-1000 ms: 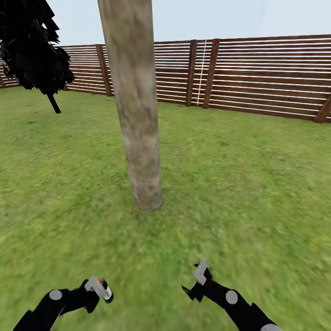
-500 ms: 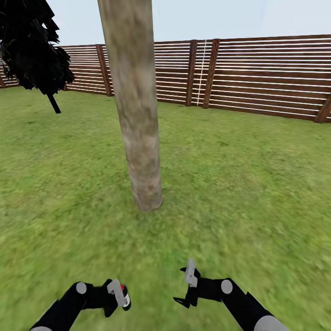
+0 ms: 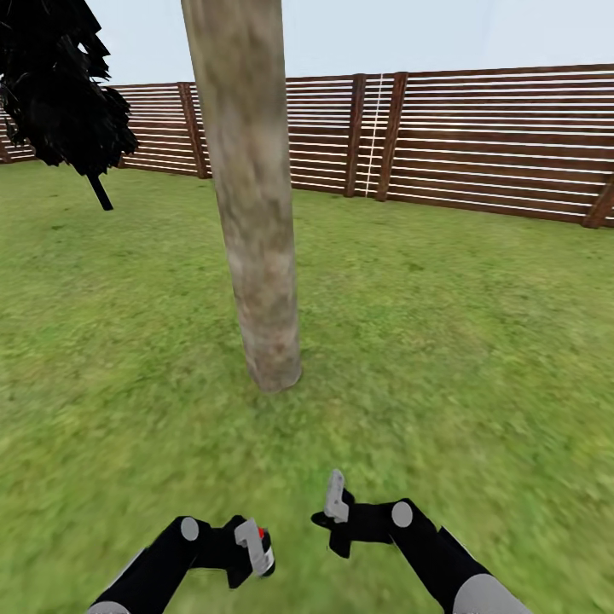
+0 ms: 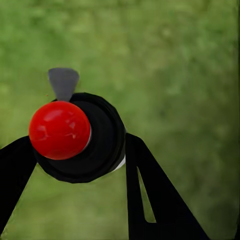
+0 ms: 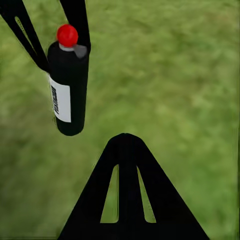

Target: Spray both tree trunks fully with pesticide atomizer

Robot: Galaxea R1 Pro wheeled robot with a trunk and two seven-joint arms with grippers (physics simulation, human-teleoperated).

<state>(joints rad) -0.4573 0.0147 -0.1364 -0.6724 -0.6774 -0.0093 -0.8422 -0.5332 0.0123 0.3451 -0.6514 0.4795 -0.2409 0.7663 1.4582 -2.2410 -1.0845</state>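
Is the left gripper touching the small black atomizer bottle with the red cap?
Touching. In the left wrist view, the left gripper has its fingers pressed against both sides of the black atomizer bottle.

A dark-leaved bush (image 3: 60,85) stands far left before the slatted brown fence (image 3: 477,145).

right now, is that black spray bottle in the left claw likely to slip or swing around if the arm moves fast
Probably rigid: the black cylindrical spray bottle with a red cap keeps a straight, hard shape. Its smooth round body could twist or slide between the left claw fingers, which grip near the top. It hangs unsupported over the grass, so quick moves may swing it.
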